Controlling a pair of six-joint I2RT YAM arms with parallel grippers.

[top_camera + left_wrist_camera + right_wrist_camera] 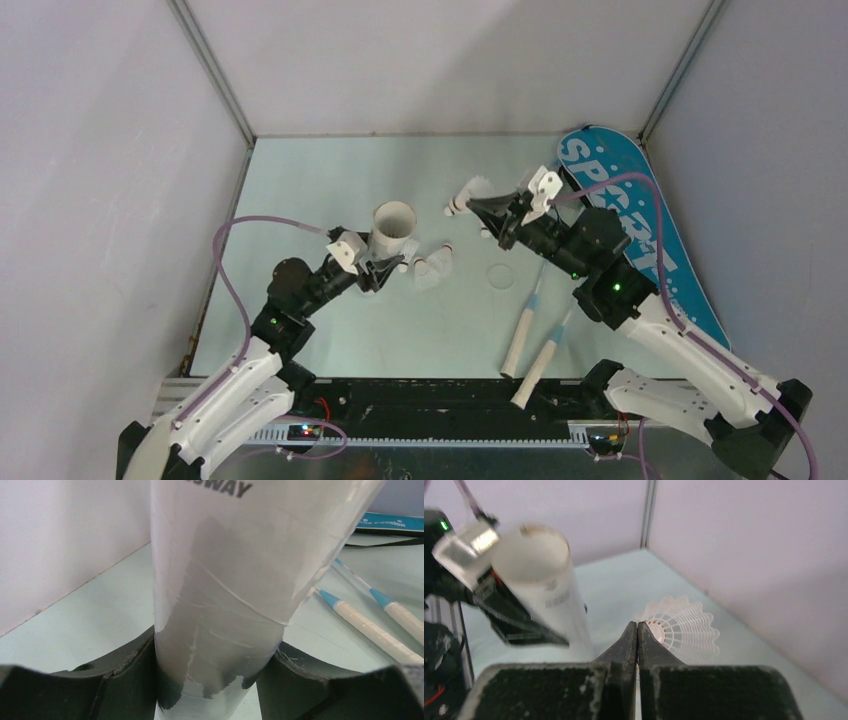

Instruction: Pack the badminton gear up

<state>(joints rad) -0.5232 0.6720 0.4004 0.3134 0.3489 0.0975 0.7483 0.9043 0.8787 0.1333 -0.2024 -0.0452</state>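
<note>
Where the long white tube (393,227) stands upright with its open mouth uppermost, left of the table's middle, the left gripper (384,272) clasps its middle part, both fingers (125,672) pressed against its wall. The left arm reaches forward and rightward from its base, with the forearm low. Just right of the tube lie loose shuttlecocks (436,268). A further shuttlecock (472,190) sits at the tips of the right gripper (483,206), whose jaws are closed flat together; whether they nip its skirt cannot be told. The right arm stretches leftward across the table, elbow raised. Two rackets (521,345) lie with cream handles toward the near edge, their heads hidden beneath the right arm. The blue bag (655,250) lies near the right wall, partly covered by that arm. In the left wrist view the tube's base is cut off and its print cropped.
</note>
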